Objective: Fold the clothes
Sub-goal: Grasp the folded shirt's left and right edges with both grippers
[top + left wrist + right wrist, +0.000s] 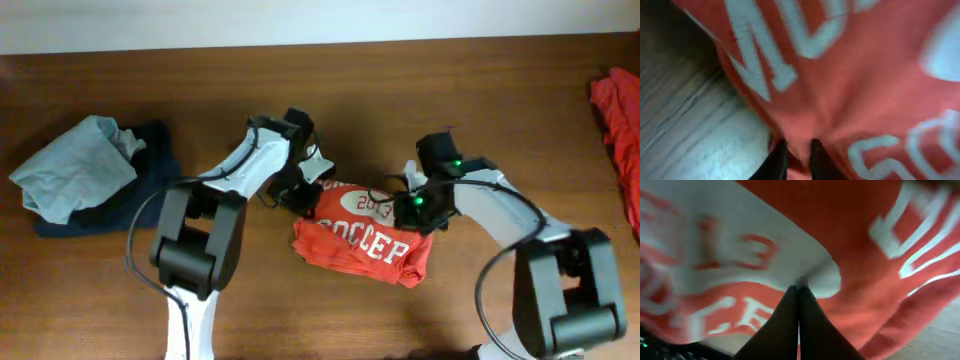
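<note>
An orange-red shirt with white "2013 SOCCER" print lies bunched at the table's middle. My left gripper is at its upper left edge, closing on a fold of the shirt. My right gripper is at the shirt's upper right edge, its fingers pressed together on the shirt's cloth. A pale grey-blue garment lies on a navy garment at the left. Another orange-red garment lies at the right edge.
The table is brown wood, with a white wall strip along the back. Both arms' bases stand at the front edge, either side of the shirt.
</note>
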